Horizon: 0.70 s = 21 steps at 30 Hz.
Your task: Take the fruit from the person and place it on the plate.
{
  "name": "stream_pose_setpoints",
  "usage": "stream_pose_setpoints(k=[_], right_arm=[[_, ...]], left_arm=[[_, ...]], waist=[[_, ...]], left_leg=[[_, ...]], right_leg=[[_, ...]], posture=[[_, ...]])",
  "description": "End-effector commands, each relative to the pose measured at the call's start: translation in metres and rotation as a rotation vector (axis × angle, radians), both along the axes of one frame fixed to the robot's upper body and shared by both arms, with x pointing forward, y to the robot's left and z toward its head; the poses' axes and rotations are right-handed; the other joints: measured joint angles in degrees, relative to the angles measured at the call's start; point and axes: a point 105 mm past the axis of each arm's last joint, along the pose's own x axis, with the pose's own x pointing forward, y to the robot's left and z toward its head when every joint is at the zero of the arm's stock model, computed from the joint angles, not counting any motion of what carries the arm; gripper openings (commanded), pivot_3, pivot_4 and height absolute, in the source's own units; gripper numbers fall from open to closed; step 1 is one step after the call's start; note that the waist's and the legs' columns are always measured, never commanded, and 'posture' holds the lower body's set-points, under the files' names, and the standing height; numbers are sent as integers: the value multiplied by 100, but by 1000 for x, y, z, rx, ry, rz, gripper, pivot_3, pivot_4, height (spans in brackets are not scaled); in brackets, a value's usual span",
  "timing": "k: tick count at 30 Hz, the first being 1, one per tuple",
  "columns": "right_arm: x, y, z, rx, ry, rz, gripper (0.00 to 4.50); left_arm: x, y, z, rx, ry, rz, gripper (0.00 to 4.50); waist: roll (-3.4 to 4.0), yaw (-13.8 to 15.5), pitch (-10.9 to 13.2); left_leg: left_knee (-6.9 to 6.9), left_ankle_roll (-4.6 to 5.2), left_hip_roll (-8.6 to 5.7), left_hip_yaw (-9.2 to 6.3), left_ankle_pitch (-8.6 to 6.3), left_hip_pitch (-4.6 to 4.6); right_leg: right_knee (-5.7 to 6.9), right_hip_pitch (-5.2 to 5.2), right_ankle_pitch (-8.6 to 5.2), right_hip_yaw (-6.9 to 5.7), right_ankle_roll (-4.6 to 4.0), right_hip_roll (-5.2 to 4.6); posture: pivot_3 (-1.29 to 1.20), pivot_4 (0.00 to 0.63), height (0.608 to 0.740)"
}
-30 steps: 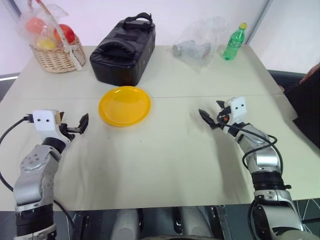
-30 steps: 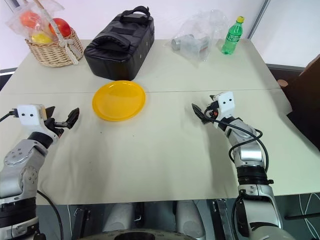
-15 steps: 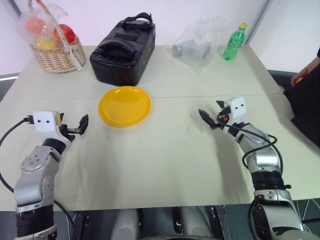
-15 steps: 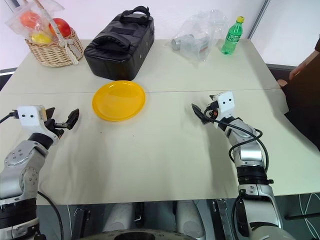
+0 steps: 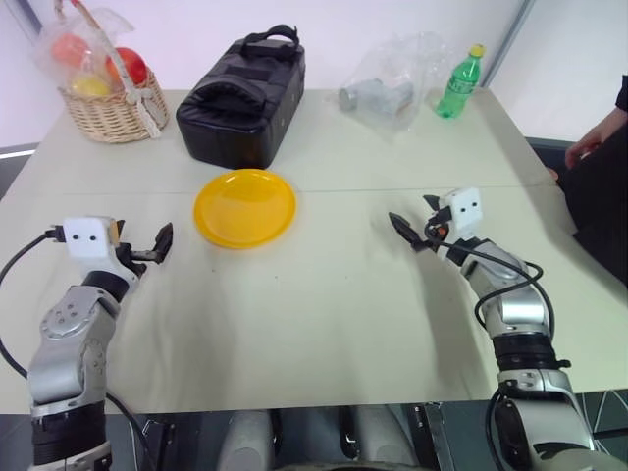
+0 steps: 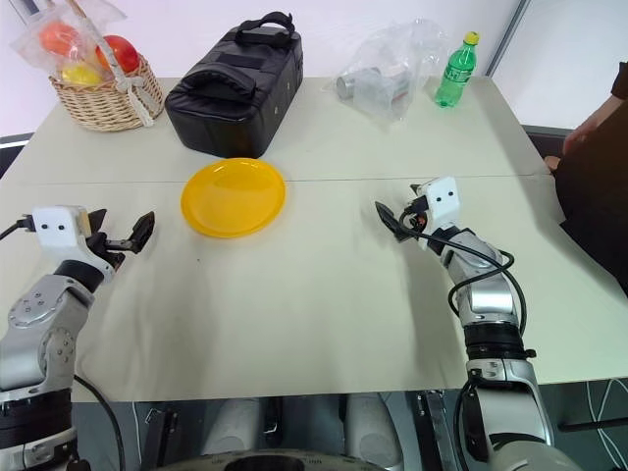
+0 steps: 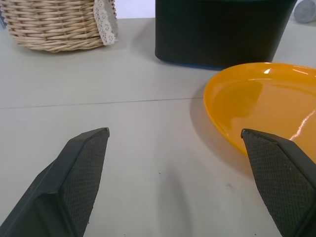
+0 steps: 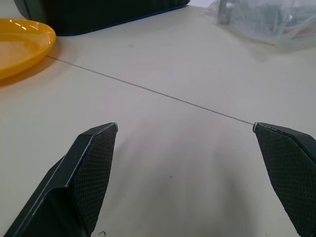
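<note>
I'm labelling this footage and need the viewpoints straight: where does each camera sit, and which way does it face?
Left eye view, right eye view: on the head, facing forward and down over the table; both arms show, left claw, right claw, the person at the right edge.
Left wrist view: looks along the open left claw's fingers toward the plate, basket and black bag.
Right wrist view: looks along the open right claw's fingers across the table.
Both wrist views share plate and bag.

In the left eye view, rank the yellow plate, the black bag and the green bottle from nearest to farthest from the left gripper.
Measured from the left gripper, at the table's near left:
1. Yellow plate, just beyond it toward the table's middle.
2. Black bag, behind the plate, toward the far edge.
3. Green bottle, at the far right corner, across the table.
</note>
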Motion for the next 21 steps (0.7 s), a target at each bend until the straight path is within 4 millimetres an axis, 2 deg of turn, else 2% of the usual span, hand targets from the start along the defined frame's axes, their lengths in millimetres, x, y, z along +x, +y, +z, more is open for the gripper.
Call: stream_pose_setpoints(k=[1,21], right_arm=[[3,3,14,-3,-53,12,4500],[2,5,13,-5,-51,21,4500]], left_arm=[[-1,4,12,34,-46,10,4476],[-2,4,13,52,-49,2,4476]], waist=[[0,0,0],[0,0,0]], left_leg=[[0,0,0,0,0,0],[0,0,0,0,0,0]], right_leg=[[0,0,0,0,0,0],[0,0,0,0,0,0]], posture=[[0,150,740],[0,150,740]])
